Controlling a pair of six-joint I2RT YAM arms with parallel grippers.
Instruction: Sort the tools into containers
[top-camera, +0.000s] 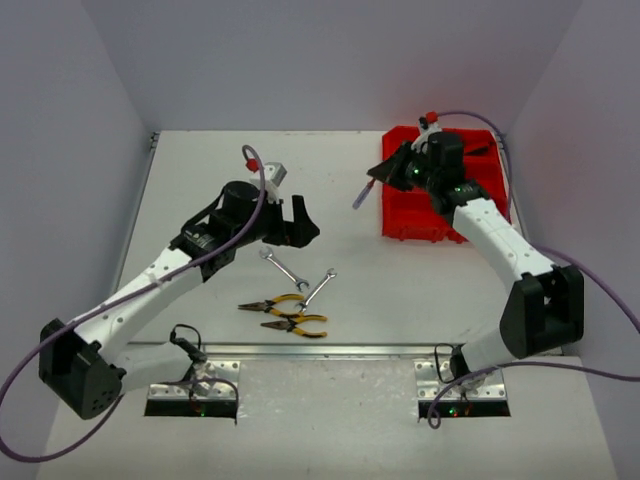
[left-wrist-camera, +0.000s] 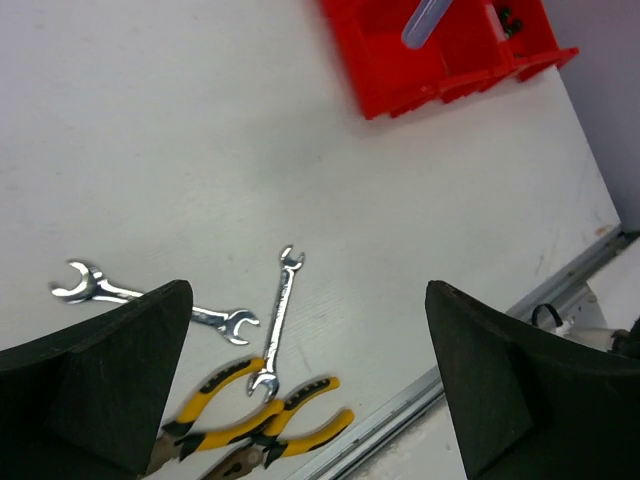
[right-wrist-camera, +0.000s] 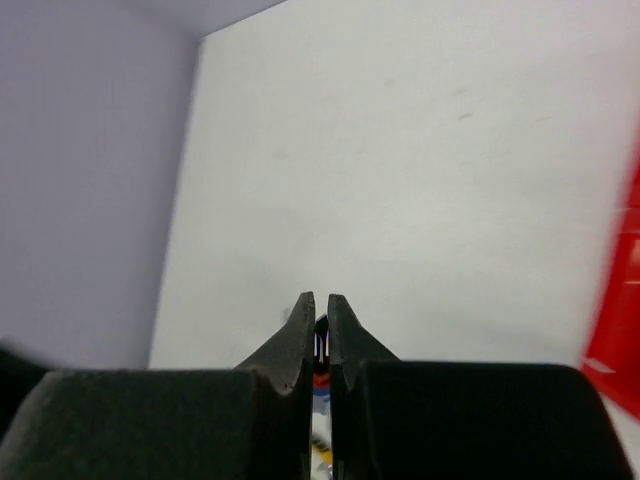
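Top external view: the right gripper (top-camera: 377, 181) is clamped on a thin screwdriver (top-camera: 362, 197). Its pale bluish, translucent handle slants down and to the left out of the fingers. It hangs in the air just off the left edge of the bright red tray (top-camera: 400, 225), which sits at the far right of the white table (top-camera: 200, 180).

From the right wrist, the two black fingers (right-wrist-camera: 295, 340) stand almost together, with only a sliver of red, blue and white showing in the slit between them.

The left gripper (top-camera: 305, 222) hangs above the middle of the table with its jaws spread wide and nothing between them.

Four tools lie below it on the near part of the table, well apart from the tray:
- The left wrench (top-camera: 283, 268) and the right wrench (top-camera: 318, 288) are both silver and open-ended, and angle towards each other.
- The upper pliers (top-camera: 272, 303) and the lower pliers (top-camera: 297, 325) have yellow-and-black handles and lie side by side.

From the left wrist, the right wrench's lower end touches a yellow pliers handle.
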